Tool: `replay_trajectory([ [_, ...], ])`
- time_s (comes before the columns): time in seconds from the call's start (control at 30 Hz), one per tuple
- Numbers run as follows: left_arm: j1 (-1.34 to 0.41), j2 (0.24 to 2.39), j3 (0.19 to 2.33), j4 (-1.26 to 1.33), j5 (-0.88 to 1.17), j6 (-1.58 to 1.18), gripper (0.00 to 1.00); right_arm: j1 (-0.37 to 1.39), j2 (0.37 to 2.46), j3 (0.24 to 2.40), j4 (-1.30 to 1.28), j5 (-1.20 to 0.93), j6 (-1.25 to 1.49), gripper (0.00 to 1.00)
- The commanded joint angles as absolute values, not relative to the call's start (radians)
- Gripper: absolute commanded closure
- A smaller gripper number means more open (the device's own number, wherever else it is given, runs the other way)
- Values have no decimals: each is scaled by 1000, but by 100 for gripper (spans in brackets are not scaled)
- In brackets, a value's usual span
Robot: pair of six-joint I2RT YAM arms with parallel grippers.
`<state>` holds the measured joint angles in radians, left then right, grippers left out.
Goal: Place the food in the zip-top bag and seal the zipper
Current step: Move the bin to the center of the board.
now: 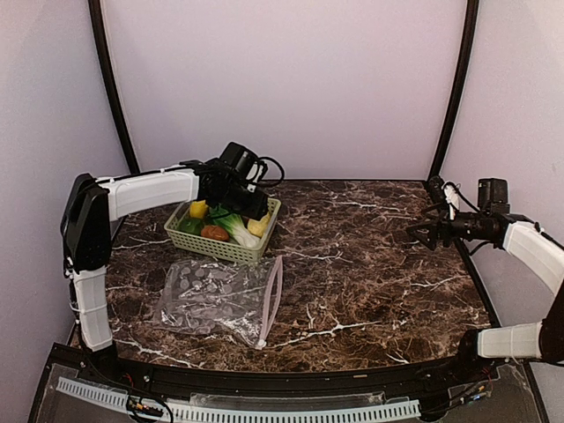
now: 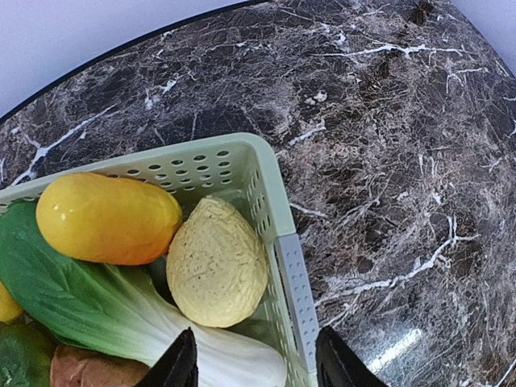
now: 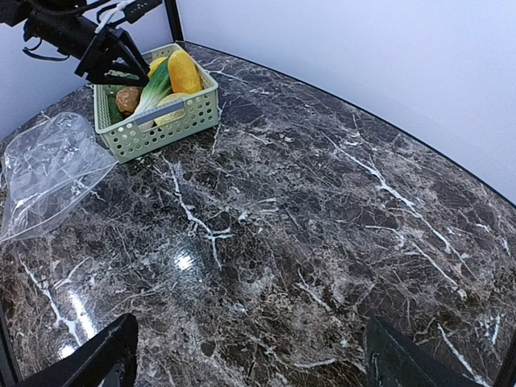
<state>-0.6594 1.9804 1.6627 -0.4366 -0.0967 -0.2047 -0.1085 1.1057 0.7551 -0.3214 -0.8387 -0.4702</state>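
Now, view by view.

Top view, step: taking hold of the basket's wall. The left fingers (image 1: 254,208) hang over the basket (image 1: 222,248), where all the food sits; nothing is bagged.
Top view, bag: the bag (image 1: 211,300) lies flat on the desk (image 1: 370,264) just in front of the basket, its pink zipper (image 1: 273,300) along the right edge, mouth partly open.
Top view, right arm: the right fingers (image 1: 423,231) hover well apart at the desk's right side, holding nothing.

Left wrist, fingers: the two tips (image 2: 181,367) straddle the basket's corner wall, about half spread, one inside by the bok choy (image 2: 89,302), one outside. Nothing is gripped, so far as I can tell.
Left wrist, food: the pale yellow piece (image 2: 216,262) lies against the wall just ahead of the tips, the orange-yellow piece (image 2: 109,218) beside it.

Right wrist, fingers: spread wide and empty over bare desk, the basket and bag far off at upper left.

Next move, my judgement: the left fingers close on the basket's wall and shift the basket; the bag's mouth will need opening wider, likely by the right arm.
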Motion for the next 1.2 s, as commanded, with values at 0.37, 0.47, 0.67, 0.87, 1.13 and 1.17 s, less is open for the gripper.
replay_trajectory([
  [0.37, -709, 2224, 1924, -601, -66, -255, 56, -87, 1096, 770, -339, -842, -502, 7],
  [0.47, -712, 2237, 1929, -618, -109, -267, 64, -87, 1092, 767, -339, -840, -504, 7],
  [0.67, -733, 2239, 1922, -586, -104, -250, 87, -86, 1099, 769, -340, -845, -503, 7],
  [0.87, -805, 2240, 1933, -518, -53, -174, 94, -86, 1092, 768, -341, -821, -508, 7],
  [1.13, -952, 2254, 1947, -426, 62, -40, 99, -89, 1083, 788, -282, -653, -410, 7],
  [1.17, -968, 2256, 1946, -420, 85, 4, 99, -90, 1084, 791, -272, -635, -392, 6],
])
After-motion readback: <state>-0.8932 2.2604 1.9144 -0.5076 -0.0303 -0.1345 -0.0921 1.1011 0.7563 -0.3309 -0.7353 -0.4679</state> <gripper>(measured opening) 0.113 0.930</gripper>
